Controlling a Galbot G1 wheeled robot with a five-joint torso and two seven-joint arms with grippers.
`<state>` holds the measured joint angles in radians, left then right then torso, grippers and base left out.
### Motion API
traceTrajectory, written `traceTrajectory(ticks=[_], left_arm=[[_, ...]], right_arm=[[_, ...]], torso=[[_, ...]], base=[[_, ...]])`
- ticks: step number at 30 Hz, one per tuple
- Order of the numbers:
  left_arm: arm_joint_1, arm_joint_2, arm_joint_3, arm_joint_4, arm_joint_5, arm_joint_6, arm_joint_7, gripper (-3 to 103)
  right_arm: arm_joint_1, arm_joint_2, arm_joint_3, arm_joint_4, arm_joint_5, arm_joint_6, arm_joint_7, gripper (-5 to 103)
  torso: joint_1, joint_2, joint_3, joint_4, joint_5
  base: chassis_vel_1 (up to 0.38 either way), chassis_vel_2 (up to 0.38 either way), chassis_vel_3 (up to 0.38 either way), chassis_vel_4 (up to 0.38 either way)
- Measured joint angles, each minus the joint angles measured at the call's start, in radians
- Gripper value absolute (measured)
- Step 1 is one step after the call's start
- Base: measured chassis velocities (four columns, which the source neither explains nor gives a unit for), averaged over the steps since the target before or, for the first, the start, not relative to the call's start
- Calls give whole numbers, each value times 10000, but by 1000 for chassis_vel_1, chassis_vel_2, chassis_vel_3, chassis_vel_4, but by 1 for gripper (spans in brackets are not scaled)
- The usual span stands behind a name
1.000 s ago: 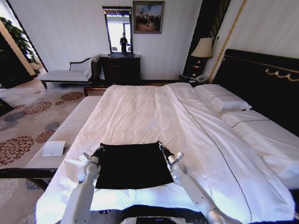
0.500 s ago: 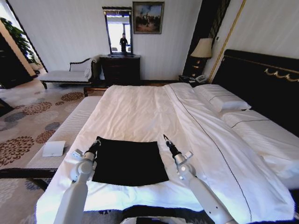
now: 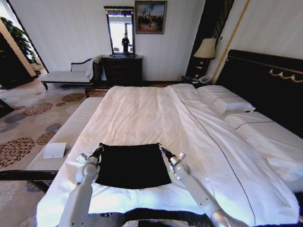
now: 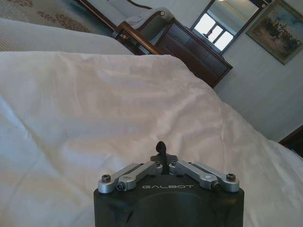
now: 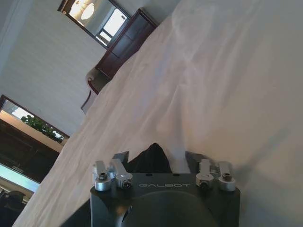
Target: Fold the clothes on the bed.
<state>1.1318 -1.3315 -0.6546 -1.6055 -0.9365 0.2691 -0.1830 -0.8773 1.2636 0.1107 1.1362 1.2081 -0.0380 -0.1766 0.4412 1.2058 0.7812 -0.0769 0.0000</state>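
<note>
**Both arms at the far corners of the black cloth**

A black cloth (image 3: pixel 133 164) lies flat on the bed (image 3: pixel 142 113), close to the near edge and well away from the pillows (image 3: pixel 225 101) at the headboard (image 3: pixel 265 85). It makes a rough rectangle on the white sheet, with no clear creases showing from the head camera.

The left gripper (image 3: pixel 98 150) sits at the cloth's far left corner and the right gripper (image 3: pixel 163 150) at its far right corner. In the left wrist view, the left gripper (image 4: pixel 161 147) has its fingers drawn narrow, with a small dark tip between them; whether that is pinched cloth or a fingertip I cannot tell. In the right wrist view, the right gripper (image 5: pixel 150 158) has a fold of dark fabric lying between its spread fingers, so it looks open around the cloth.

The cloth looks thin, light and limp. It should drape and sag rather than hold any shape, so one corner lifted alone would let the rest droop and twist. The two far corners are the sensible places to hold, since moving them together keeps that edge straight. The sheet underneath is soft too, and a low pinch could catch it along with the cloth. Light fabric can also slip out of a shallow grip, so a hold with a little material between the fingers seems safer than the very tip of a corner.
</note>
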Motion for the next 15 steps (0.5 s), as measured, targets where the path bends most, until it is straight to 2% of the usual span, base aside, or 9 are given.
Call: traceTrajectory(ticks=[1,4,6,7,9,13,15], left_arm=[[-4,14,2,-10,0,1,-3,0],[-4,57,4,-24,2,1,-5,0],[-3,71,5,-32,10,1,-11,0],[-3,71,5,-32,10,1,-11,0],[15,71,0,-52,16,1,-28,0],[72,83,-2,-134,24,6,-57,0],[86,103,-3,-159,26,7,-62,0]], right_arm=[[-38,8,3,-2,53,-27,-22,73],[-155,12,27,21,193,-83,-139,78],[-223,76,71,18,250,-119,-261,89],[-223,76,71,18,250,-119,-261,89],[-262,170,96,2,275,-130,-459,97],[-304,328,78,110,279,-179,-665,101],[-313,398,64,189,280,-187,-677,92]], torso=[[0,0,-1,0,-2],[0,0,-1,-1,-2],[0,0,-2,-1,-3],[0,0,-2,-1,-3],[0,1,-2,-3,-3],[0,0,0,-3,-1],[0,0,0,-2,2]], base=[[0,0,0,0],[0,0,0,0],[0,0,0,0],[0,0,0,0],[0,0,0,0],[0,0,0,0],[0,0,0,0]])
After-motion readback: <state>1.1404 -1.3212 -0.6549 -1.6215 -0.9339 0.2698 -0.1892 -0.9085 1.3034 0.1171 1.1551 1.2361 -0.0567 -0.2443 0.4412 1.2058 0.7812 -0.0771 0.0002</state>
